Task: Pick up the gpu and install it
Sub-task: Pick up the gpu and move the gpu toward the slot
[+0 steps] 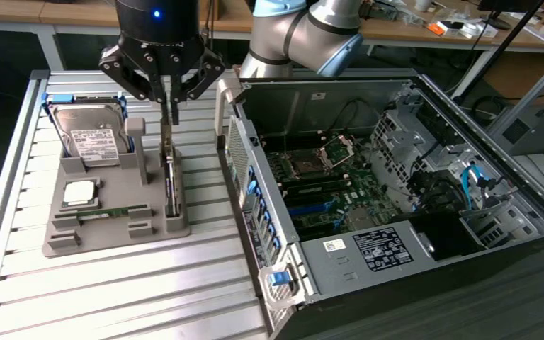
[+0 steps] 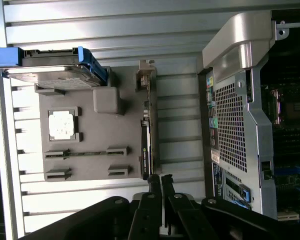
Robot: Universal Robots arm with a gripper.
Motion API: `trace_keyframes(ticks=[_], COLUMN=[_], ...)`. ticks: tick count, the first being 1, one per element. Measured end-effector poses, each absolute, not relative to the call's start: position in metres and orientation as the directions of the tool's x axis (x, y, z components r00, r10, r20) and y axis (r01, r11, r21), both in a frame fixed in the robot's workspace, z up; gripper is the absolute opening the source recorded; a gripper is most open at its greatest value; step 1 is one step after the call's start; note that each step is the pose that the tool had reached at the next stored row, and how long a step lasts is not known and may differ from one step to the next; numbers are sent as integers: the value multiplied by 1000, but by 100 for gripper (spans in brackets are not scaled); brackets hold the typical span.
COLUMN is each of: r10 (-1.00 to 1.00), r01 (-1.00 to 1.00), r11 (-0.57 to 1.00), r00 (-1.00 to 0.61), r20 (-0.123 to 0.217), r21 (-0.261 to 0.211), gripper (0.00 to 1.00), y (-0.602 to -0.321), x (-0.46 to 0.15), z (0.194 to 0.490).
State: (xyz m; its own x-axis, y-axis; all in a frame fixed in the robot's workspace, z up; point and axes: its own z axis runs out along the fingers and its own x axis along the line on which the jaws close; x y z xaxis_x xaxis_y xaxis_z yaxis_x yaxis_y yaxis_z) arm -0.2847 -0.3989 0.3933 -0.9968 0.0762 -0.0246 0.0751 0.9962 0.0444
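Item 1: gpu point(image 1: 171, 177), standing on edge in the gray holder point(image 1: 111, 230). Gripper point(image 1: 167, 120) poised just above it, jaws pressed together, pinching nothing. We advise centring over the card's top edge and gripping squarely.

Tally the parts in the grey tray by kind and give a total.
Hard drive: 1
CPU: 1
Memory stick: 1
gpu: 1
Total: 4
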Motion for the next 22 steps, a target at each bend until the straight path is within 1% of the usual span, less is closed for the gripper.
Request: trace_keyframes(ticks=[3,4,5,8,9,11,12,22], r10=[76,76,76,76,76,76,76,76], r01=[75,75,75,75,75,75,75,75], r11=[996,996,996,996,996,996,996,996], r00=[-997,-997,-997,-997,-997,-997,-997,-997], r20=[-25,-25,-25,-25,-25,-25,-25,-25], r21=[44,44,44,44,44,44,44,44], gripper=[30,30,36,36,43,43,50,50], y=[-399,-399,-399,-399,-399,-399,-399,-399], x=[-285,-285,-285,-285,-285,-285,-285,-285], z=[393,393,393,393,393,393,393,391])
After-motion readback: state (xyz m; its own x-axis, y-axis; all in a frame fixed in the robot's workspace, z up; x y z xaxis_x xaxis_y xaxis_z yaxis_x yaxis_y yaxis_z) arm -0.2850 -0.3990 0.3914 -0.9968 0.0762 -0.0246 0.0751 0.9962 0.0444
